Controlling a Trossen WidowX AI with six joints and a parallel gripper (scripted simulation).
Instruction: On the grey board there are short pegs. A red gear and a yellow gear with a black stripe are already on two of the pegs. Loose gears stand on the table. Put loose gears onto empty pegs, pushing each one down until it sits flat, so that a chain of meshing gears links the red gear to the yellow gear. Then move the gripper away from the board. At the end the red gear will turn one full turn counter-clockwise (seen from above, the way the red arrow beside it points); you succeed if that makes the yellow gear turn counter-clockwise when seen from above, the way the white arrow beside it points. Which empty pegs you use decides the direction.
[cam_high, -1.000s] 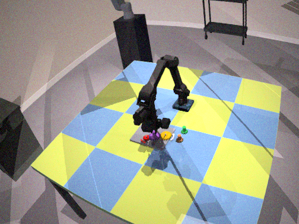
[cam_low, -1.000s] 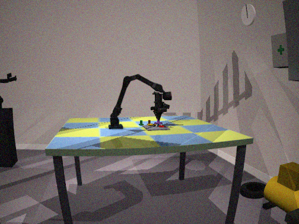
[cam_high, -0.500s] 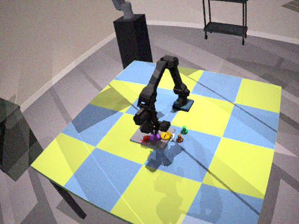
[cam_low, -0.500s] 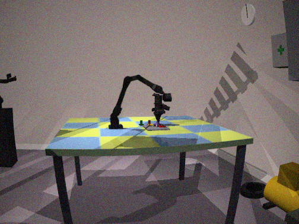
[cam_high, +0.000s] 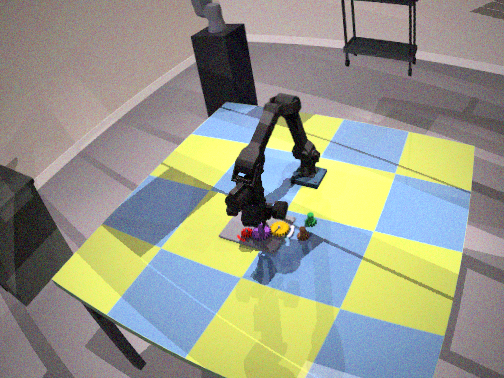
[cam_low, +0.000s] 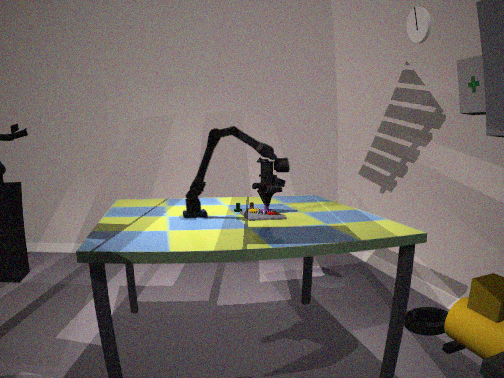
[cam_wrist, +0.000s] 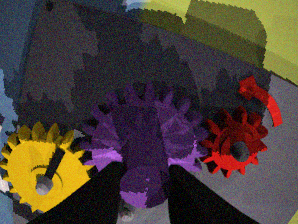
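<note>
so the fingers are clamped on the purple gear's stem, with the purple gear (cam_high: 261, 232) (cam_wrist: 145, 120) between the yellow gear (cam_high: 280, 229) (cam_wrist: 47, 167) and red gear (cam_high: 246, 233) (cam_wrist: 235, 142) over the board (cam_high: 227, 236) (cam_low: 277, 218). if its teeth land on a neighbour's, pushing could jam or tilt it.

Counter (cam_high: 430, 200) (cam_low: 200, 240): checked in yellow and light blue, green along its edge. Board (cam_high: 231, 232) (cam_low: 255, 217) (cam_wrist: 285, 165): grey. Gear, large (cam_high: 261, 232) (cam_wrist: 105, 132): purple throughout, knob (cam_wrist: 143, 187) included. Gear (cam_high: 280, 229) (cam_low: 253, 211) (cam_wrist: 25, 162): yellow, one black stripe. Gear (cam_high: 246, 233) (cam_low: 272, 213) (cam_wrist: 225, 142): red. Curved arrow beside it (cam_wrist: 270, 105): red. Loose pieces: one green (cam_high: 311, 220), one brown (cam_high: 303, 233). Arm (cam_high: 257, 150) (cam_low: 204, 165) and fingers: black. Wall cross (cam_low: 473, 84): green on grey.
</note>
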